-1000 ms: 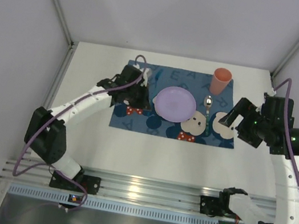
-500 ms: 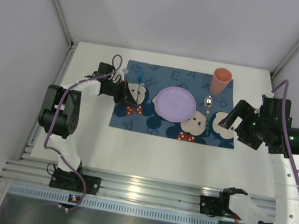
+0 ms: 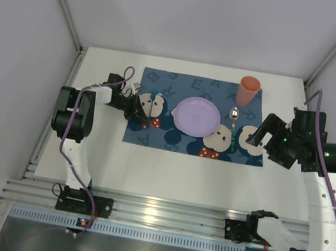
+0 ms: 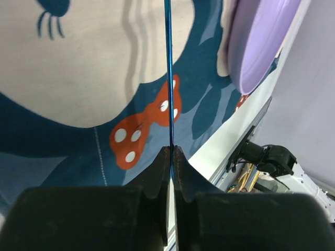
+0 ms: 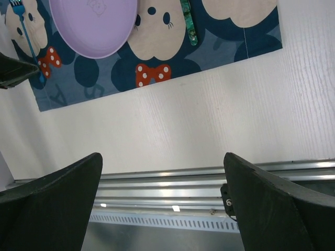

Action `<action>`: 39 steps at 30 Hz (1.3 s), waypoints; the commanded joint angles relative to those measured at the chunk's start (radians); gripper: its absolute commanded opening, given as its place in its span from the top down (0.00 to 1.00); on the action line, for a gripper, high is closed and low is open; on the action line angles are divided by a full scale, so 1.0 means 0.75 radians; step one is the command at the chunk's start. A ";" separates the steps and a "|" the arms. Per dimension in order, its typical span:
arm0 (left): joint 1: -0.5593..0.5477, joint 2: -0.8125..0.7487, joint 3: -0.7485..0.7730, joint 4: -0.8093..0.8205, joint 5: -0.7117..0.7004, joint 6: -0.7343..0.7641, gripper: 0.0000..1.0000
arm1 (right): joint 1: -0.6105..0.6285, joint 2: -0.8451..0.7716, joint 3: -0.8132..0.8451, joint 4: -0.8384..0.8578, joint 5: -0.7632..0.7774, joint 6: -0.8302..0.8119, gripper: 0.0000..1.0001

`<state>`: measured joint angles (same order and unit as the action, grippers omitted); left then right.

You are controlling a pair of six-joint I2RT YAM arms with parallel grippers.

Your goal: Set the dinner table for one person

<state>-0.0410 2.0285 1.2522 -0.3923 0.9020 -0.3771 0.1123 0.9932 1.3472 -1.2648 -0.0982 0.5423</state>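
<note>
Folded leftward since a second ago, the left arm point(image 3: 75, 116) crosses the dinner table point(image 3: 179, 173), which lies under the purple plate point(image 3: 197, 116). Left of the plate, the left gripper point(image 3: 139, 110) pinches a blue fork point(image 4: 168, 78) by the handle, its customary side. Right of it, the right gripper point(image 5: 162, 157) gapes wide.

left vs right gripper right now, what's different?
The left gripper is shut on the blue fork handle; the right gripper is wide open and empty. The left gripper is over the placemat, left of the purple plate; the right gripper is near the placemat's right side. Both have black fingers.
</note>
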 commanded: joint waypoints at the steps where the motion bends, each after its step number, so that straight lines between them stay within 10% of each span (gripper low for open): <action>1: 0.008 0.032 0.055 -0.107 -0.024 0.098 0.92 | -0.015 -0.007 -0.019 0.011 0.010 -0.026 0.00; 15: 0.008 -0.093 0.046 -0.282 -0.345 0.124 0.43 | -0.019 -0.046 -0.031 0.005 -0.016 -0.052 0.00; 25: 0.008 -0.452 -0.017 -0.361 -0.681 0.131 0.34 | -0.025 -0.136 -0.078 -0.021 -0.012 -0.089 0.00; 33: 0.006 -0.971 -0.307 -0.177 -0.910 -0.012 0.34 | -0.025 -0.268 -0.064 0.054 -0.157 -0.122 0.00; 37: -0.005 -1.421 -0.707 0.164 -1.316 -0.033 0.33 | -0.025 -0.414 -0.056 0.146 -0.182 -0.122 0.00; 39: -0.037 -1.731 -0.900 0.466 -1.378 0.069 0.05 | -0.023 -0.522 -0.123 0.236 -0.188 -0.112 0.00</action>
<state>-0.0467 0.9840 0.7303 -0.3798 0.0673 -0.3630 0.1017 0.7055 1.2800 -1.2152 -0.2073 0.4709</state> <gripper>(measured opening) 0.851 0.996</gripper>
